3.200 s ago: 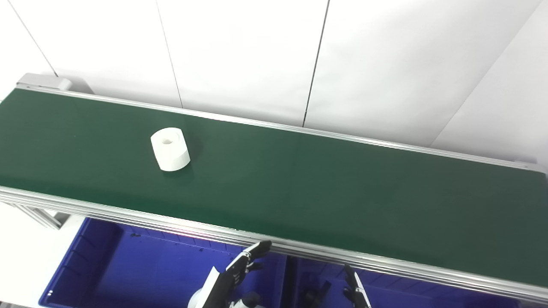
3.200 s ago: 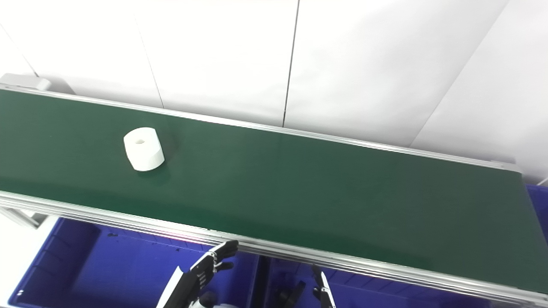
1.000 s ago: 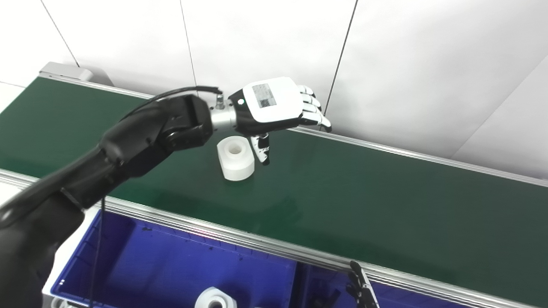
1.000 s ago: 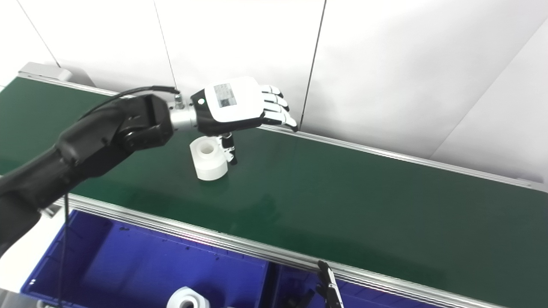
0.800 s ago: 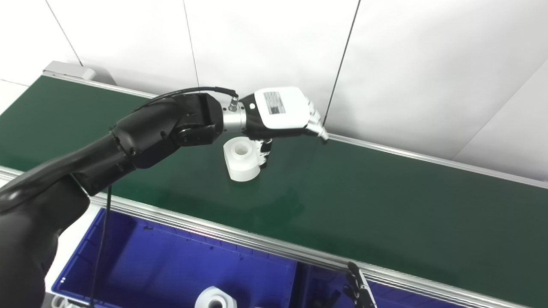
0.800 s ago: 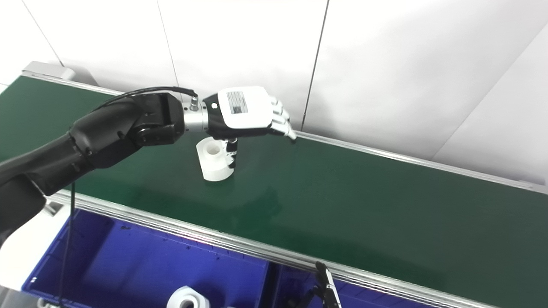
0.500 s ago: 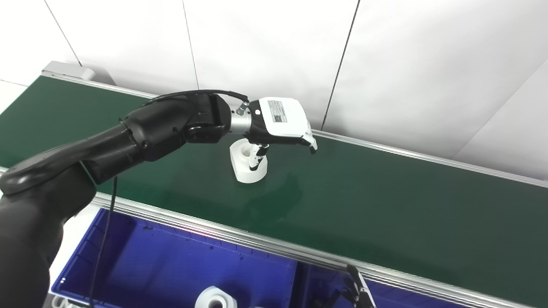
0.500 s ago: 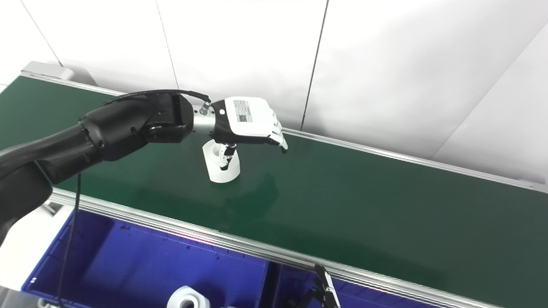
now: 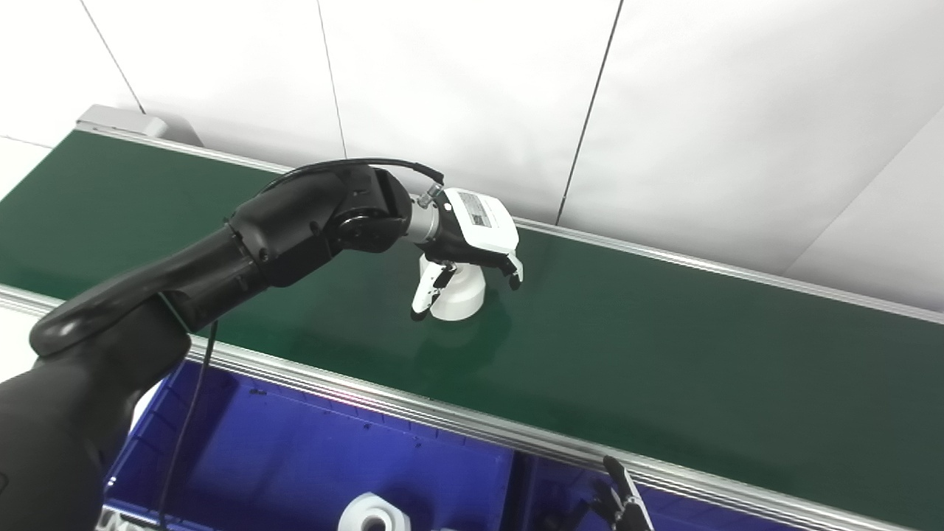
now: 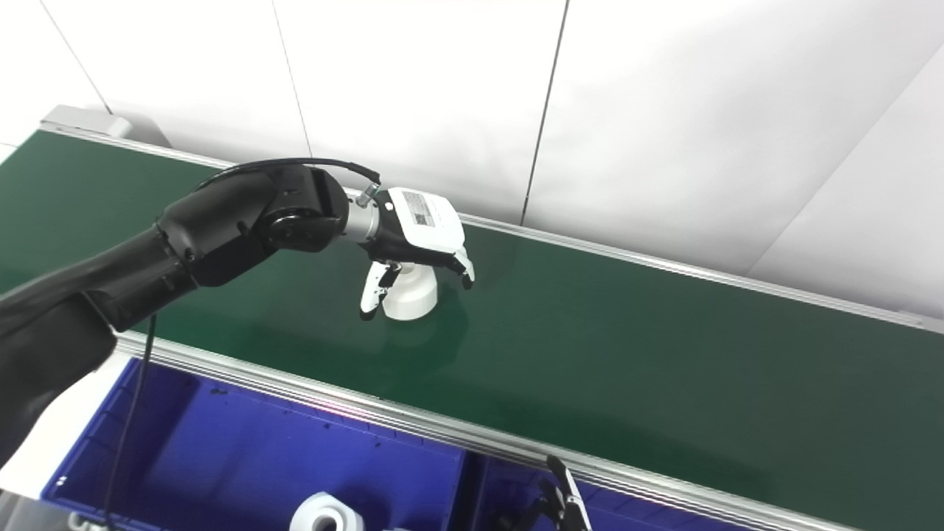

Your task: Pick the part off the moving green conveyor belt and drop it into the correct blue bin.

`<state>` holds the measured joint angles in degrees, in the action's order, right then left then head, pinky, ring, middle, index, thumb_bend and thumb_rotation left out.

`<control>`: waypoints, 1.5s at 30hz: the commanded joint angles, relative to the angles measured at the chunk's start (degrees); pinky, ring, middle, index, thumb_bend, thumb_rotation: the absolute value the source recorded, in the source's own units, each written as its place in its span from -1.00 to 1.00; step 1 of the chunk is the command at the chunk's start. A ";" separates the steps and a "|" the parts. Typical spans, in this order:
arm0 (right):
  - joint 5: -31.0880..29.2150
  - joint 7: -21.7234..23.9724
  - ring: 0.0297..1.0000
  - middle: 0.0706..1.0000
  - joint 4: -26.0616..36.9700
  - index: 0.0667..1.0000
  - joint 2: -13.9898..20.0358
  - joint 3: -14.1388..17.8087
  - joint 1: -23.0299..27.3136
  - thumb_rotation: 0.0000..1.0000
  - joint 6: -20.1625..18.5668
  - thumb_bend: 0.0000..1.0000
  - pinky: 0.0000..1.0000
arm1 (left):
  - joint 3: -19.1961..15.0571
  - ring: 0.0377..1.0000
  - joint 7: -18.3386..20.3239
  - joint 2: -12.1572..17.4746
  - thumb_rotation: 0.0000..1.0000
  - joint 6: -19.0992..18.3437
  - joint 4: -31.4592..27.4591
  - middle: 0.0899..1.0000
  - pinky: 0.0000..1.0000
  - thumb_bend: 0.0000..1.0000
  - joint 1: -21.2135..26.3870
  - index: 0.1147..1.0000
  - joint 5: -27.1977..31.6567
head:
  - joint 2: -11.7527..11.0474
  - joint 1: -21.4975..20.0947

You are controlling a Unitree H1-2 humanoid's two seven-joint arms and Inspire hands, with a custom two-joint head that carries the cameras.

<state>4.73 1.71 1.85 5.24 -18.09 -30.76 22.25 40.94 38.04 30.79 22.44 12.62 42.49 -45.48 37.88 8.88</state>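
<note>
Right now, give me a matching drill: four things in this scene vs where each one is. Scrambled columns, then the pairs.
Things:
1. left hand
2. white cylindrical part
3. second white part
4. right hand

Places:
A. inside the left blue bin
B. standing on the green conveyor belt, between thumb and fingers
C. low at the picture's bottom edge, in front of the belt's near rail
D. over the belt, arched above a part with fingers pointing down

Pairs: 1-D, 2-B, 3-A, 4-C
</note>
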 commanded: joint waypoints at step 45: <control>-1.08 2.81 0.78 0.91 5.33 0.91 -1.96 0.30 -1.80 0.98 -3.69 0.56 0.71 | -3.13 -0.19 -10.74 0.21 -1.00 -0.51 -11.97 -0.02 -0.26 0.00 -6.91 -0.19 6.15 | 5.53 0.59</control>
<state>3.76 3.79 4.79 3.45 -17.62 -32.53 18.78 41.00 24.75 29.53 23.84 6.30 33.12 -42.68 43.32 9.39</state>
